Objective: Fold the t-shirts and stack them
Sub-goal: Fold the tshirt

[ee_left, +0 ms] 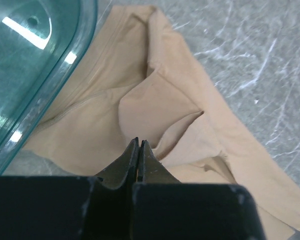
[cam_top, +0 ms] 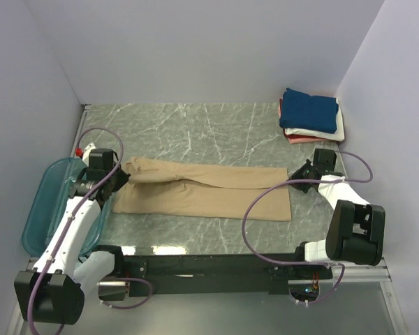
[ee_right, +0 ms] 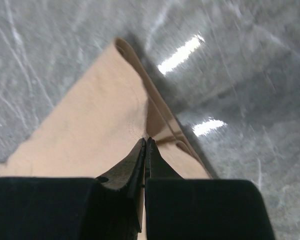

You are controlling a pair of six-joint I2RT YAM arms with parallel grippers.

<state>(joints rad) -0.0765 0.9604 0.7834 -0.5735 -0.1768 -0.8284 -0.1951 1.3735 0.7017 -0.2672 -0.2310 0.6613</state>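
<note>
A tan t-shirt lies lengthwise across the marble table, folded into a long band. My left gripper is at its bunched left end, shut on a pinch of the cloth. In the left wrist view the tan t-shirt rises in folds around the closed left gripper. My right gripper is shut on the shirt's right end. There the tan t-shirt puckers at the tips of the right gripper. Folded t-shirts sit stacked at the back right, with a navy one on top of white and red.
A translucent teal tub stands at the left edge next to my left arm, and its wall is close beside the shirt's left end. Grey walls enclose the table on three sides. A black rail runs along the near edge.
</note>
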